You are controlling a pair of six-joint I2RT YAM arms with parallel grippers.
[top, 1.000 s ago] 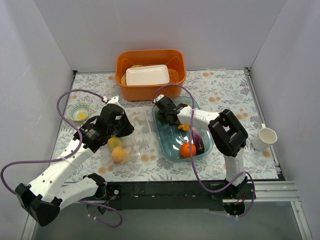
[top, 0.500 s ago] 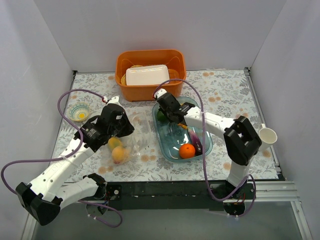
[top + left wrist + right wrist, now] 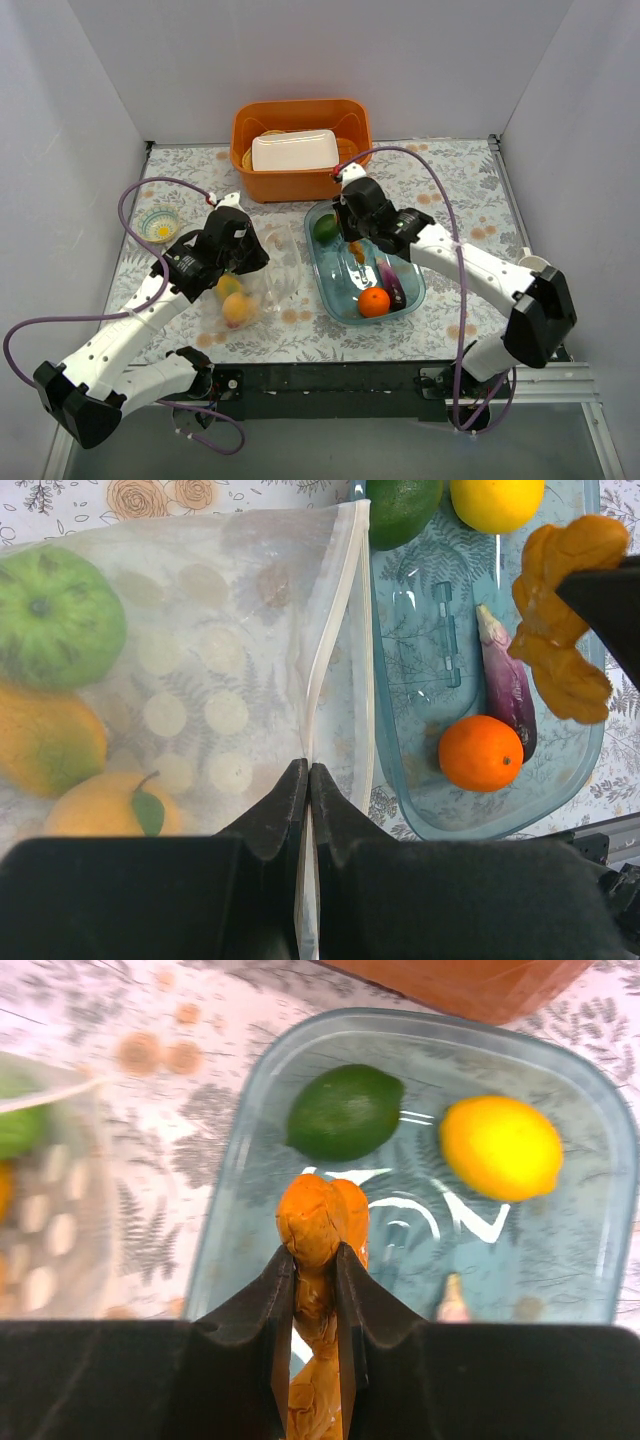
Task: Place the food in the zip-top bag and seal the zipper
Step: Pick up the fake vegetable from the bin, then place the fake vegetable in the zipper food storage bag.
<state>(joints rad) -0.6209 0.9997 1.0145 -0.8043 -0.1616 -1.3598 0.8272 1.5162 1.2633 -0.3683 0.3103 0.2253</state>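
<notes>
**Food (image 3: pixel 238 308) split between bag, tray and the right jaws**

From above, we see the left gripper (image 3: pixel 258 265) clenched on the mouth of the zip-top bag (image 3: pixel 282 278). The right gripper (image 3: pixel 352 240) hangs over the blue tray (image 3: pixel 416 298), grasping an orange knobbly piece (image 3: pixel 358 253).

At the left wrist, our jaws pinch the zipper (image 3: pixel 330 630). Left of them, inside the bag, lie a green fruit (image 3: pixel 55 615), a mango (image 3: pixel 45 740) and a yellow citrus (image 3: pixel 100 805). Right of them, in the tray, lie an orange (image 3: pixel 480 752) and an eggplant (image 3: pixel 505 680).

At the right wrist, the jaws squeeze the knobbly piece. Beyond them a lime (image 3: pixel 345 1110) and a lemon (image 3: pixel 500 1147) rest in the tray.
</notes>
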